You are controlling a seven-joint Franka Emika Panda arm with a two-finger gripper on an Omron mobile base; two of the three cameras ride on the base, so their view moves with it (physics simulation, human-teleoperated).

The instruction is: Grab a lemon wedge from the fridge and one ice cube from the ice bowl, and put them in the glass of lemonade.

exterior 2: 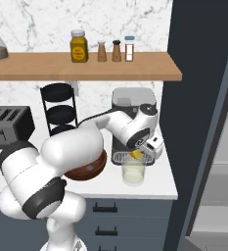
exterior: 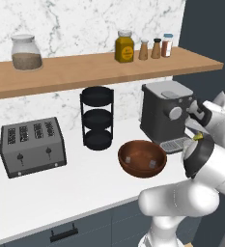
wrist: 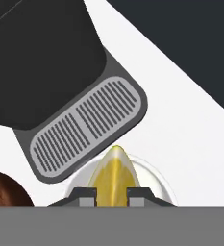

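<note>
My gripper (wrist: 112,196) is shut on the lemon wedge (wrist: 114,172), a small yellow pointed piece between the two fingertips (wrist: 87,196). Right beneath it is the round rim of the glass of lemonade (wrist: 154,178). From the right base, the lemon wedge (exterior 2: 136,154) hangs in the gripper (exterior 2: 137,156) just above the glass of lemonade (exterior 2: 133,173), in front of the coffee machine. The reddish-brown ice bowl (exterior: 142,157) sits to the left of the glass, with pale cubes inside; my arm hides part of the ice bowl (exterior 2: 92,169). The fridge (exterior 2: 198,98) rises at the counter's right end.
A dark coffee machine (exterior: 164,113) with a grey drip tray (wrist: 89,127) stands right behind the glass. A black three-tier rack (exterior: 97,118) and a toaster (exterior: 32,146) stand further left. Jars and shakers sit on the wooden shelf (exterior: 85,67) above.
</note>
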